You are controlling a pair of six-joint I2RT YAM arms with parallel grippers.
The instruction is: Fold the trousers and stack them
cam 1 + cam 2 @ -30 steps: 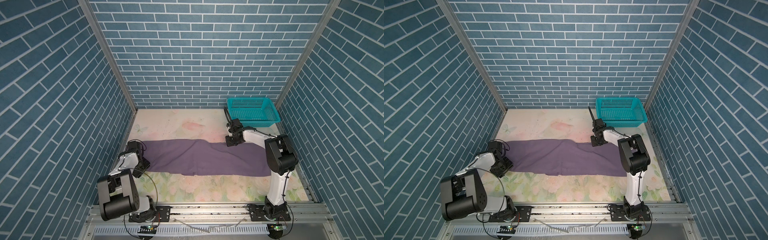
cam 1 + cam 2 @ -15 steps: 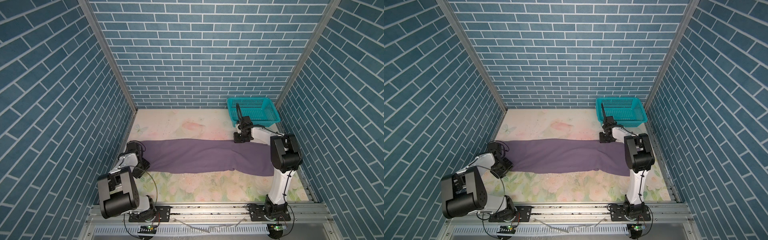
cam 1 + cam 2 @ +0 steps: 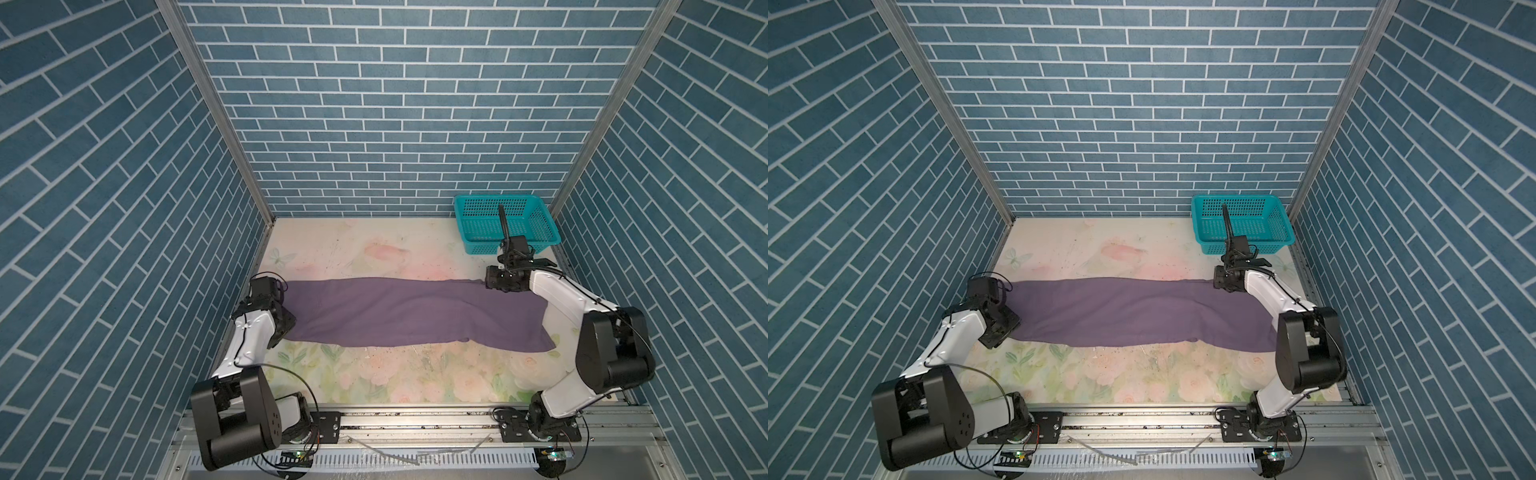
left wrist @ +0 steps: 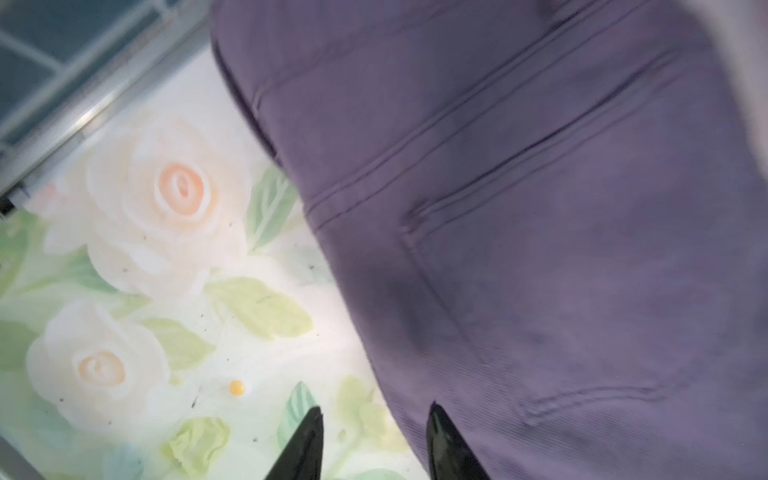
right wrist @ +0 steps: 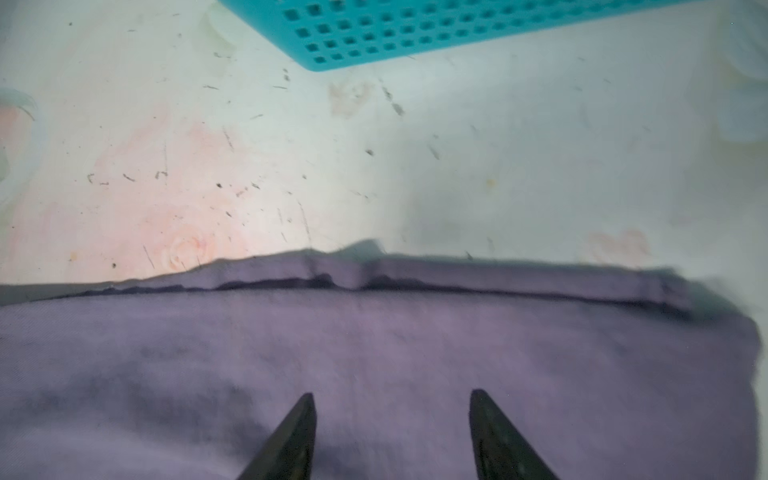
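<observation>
The dusty-purple trousers (image 3: 415,311) (image 3: 1142,311) lie flat in a long band across the floral mat, in both top views. Their seamed waistband end (image 4: 457,145) is at the left. My left gripper (image 4: 376,409) (image 3: 284,326) hovers there, open. One finger is over the mat and the other over the cloth's edge; nothing is clamped. At the far right corner of the leg end (image 5: 374,353), my right gripper (image 5: 394,392) (image 3: 498,284) (image 3: 1225,282) stands open just above the cloth, holding nothing.
A teal mesh basket (image 3: 478,245) (image 3: 1217,245) (image 5: 374,33) stands at the back right, just behind the right gripper. Brick walls close in three sides. A metal rail (image 3: 415,419) runs along the front edge, and a wall frame (image 4: 83,116) lies close to the left gripper.
My right gripper carried the leg end to the right, stretching the trousers out, then opened and let go. The left gripper has barely moved.
</observation>
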